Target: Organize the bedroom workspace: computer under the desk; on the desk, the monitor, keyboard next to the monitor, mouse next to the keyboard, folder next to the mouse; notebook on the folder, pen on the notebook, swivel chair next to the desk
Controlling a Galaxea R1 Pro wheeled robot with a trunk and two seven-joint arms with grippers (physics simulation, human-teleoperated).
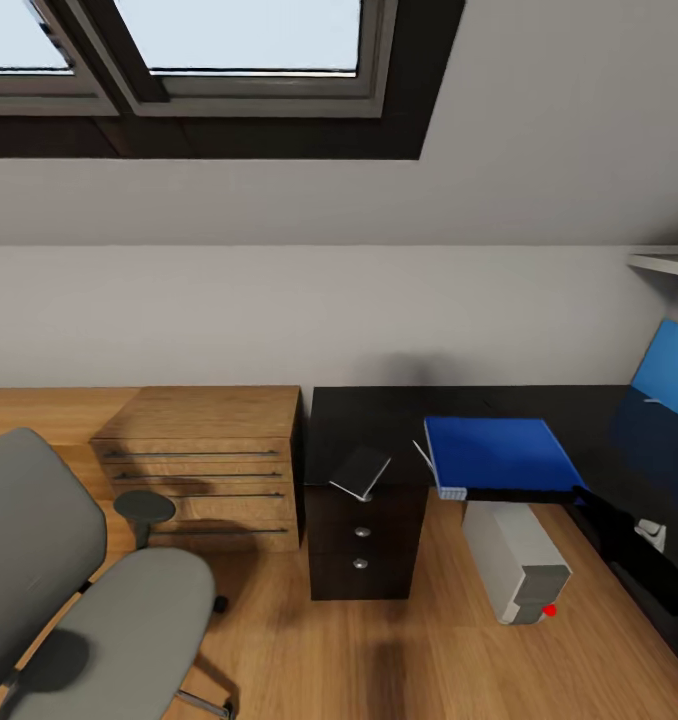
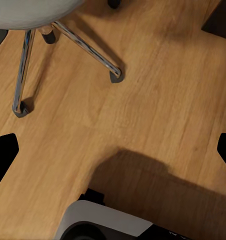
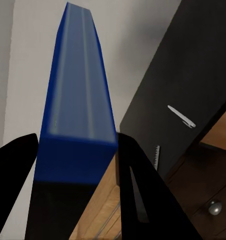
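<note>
The bright blue folder (image 1: 499,452) with its white spine lies level over the front of the glossy black desk (image 1: 369,420). My right gripper (image 3: 77,137) is shut on the folder (image 3: 75,100), whose blue edge runs away between the dark fingers (image 3: 138,190). Left of the folder a thin pen (image 1: 422,455) and a grey notebook (image 1: 361,470) rest on the desk above the drawer unit (image 1: 364,545). The light grey computer (image 1: 514,560) stands under the desk. The grey swivel chair (image 1: 99,620) is at lower left. My left gripper (image 2: 113,152) hangs open over the floor by the chair's chrome base (image 2: 88,47).
A low oak chest (image 1: 209,470) stands against the wall left of the desk. At the far right a tilted blue panel (image 1: 669,370) sits under a shelf (image 1: 669,262); I cannot tell what it is. Wooden floor (image 1: 399,650) lies between chair and desk.
</note>
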